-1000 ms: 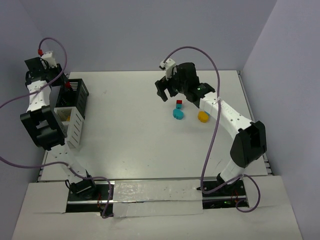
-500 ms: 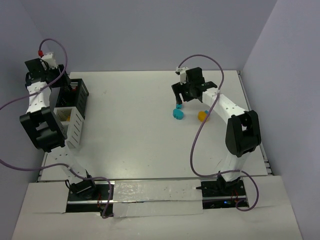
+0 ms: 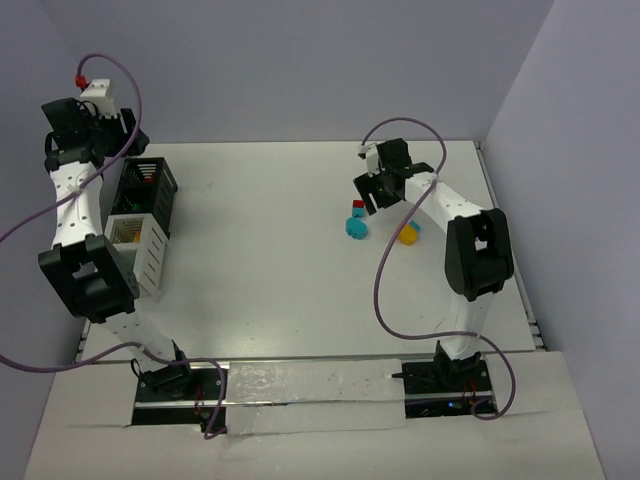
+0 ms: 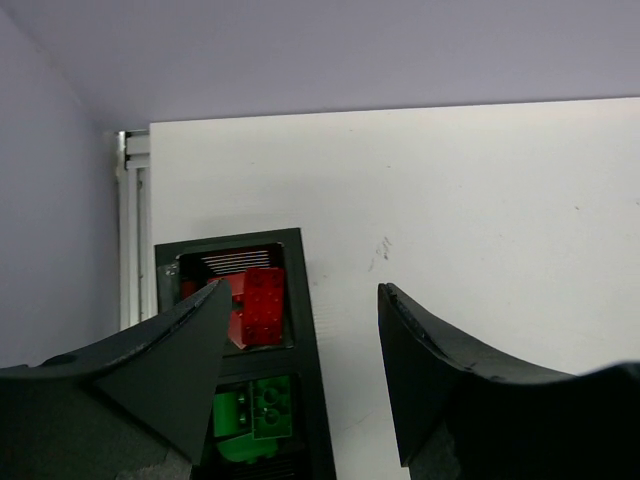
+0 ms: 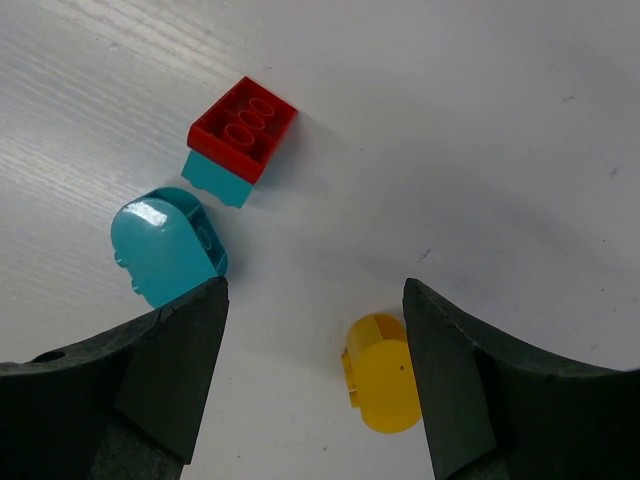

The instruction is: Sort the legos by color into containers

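Observation:
My left gripper (image 4: 305,370) is open and empty above the black bin (image 4: 306,320), which holds red bricks (image 4: 262,305) in one compartment and green bricks (image 4: 255,410) in the other. In the top view this gripper (image 3: 132,140) is at the far end of the black bin (image 3: 165,185); the white bin (image 3: 150,255) stands just in front of it. My right gripper (image 5: 315,370) is open and empty above a yellow rounded piece (image 5: 382,375). A cyan rounded piece (image 5: 165,245) and a red brick (image 5: 243,128) on a cyan brick (image 5: 215,180) lie beyond it.
The white bin shows something yellow (image 3: 125,232) inside. The loose legos (image 3: 356,220) and the yellow piece (image 3: 408,236) lie right of the table's middle, below my right gripper (image 3: 375,195). Walls stand close behind and to the right.

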